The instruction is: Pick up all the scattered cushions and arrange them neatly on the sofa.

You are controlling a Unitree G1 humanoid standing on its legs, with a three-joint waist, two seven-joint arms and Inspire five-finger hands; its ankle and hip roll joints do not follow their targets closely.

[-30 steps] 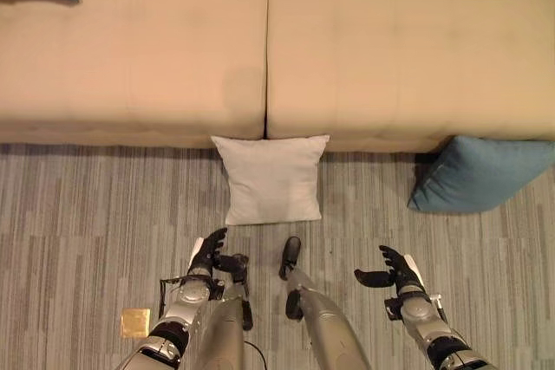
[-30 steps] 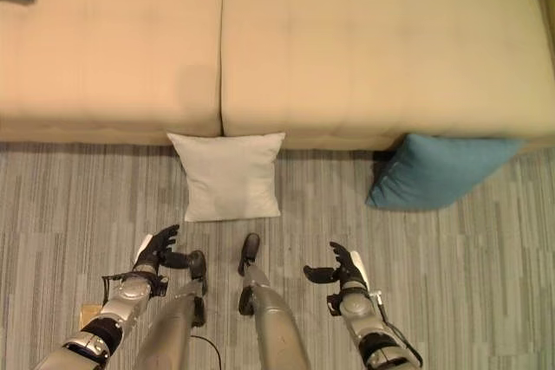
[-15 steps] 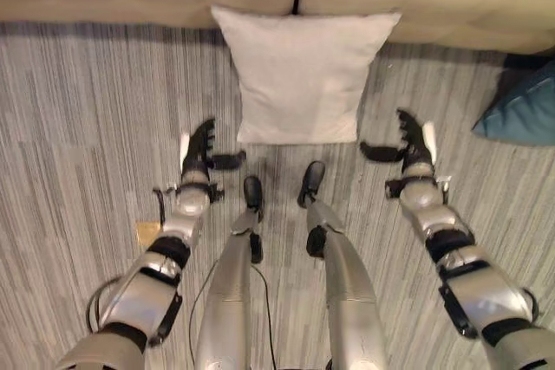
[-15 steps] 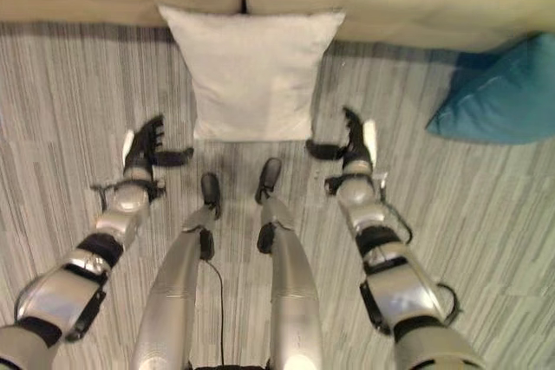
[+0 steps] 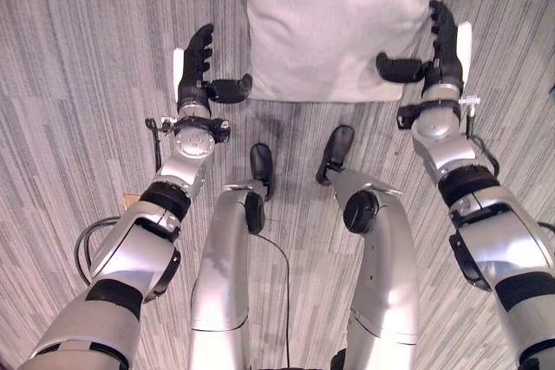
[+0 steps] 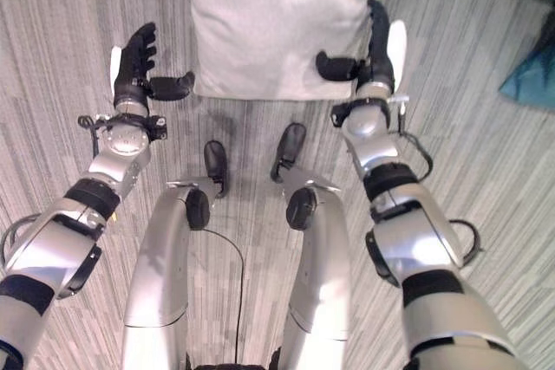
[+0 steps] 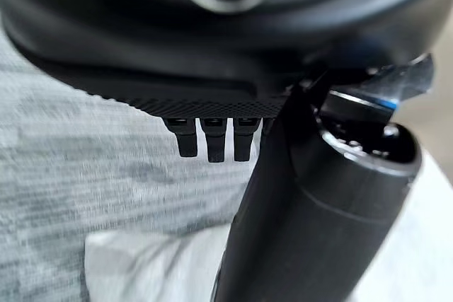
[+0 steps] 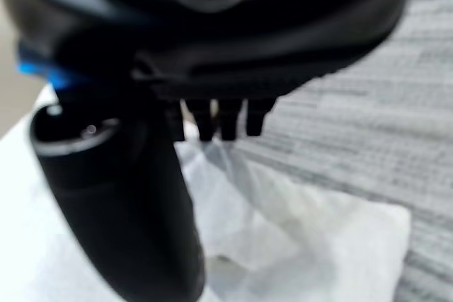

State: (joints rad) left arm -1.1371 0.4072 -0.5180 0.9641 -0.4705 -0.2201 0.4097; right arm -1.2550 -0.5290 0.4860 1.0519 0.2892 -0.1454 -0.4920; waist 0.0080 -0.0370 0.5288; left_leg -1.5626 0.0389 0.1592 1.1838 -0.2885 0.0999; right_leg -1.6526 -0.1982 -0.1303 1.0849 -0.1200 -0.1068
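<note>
A white cushion leans against the sofa on the striped grey floor, straight ahead. My left hand stands open just left of its near left corner, thumb stretched toward the cushion's edge. My right hand is open at the near right corner, its thumb lying over the cushion's edge. The right wrist view shows the cushion's corner just past the straight fingers. In the left wrist view the cushion's corner lies beside the thumb. A blue cushion's edge peeks in at the far right.
Grey striped carpet spreads all round the cushion. A small tan square lies on the floor by my left forearm.
The camera has dipped lower and closer, so the sofa has left the picture. Both hands have reached forward to the white cushion's near corners, still open.
</note>
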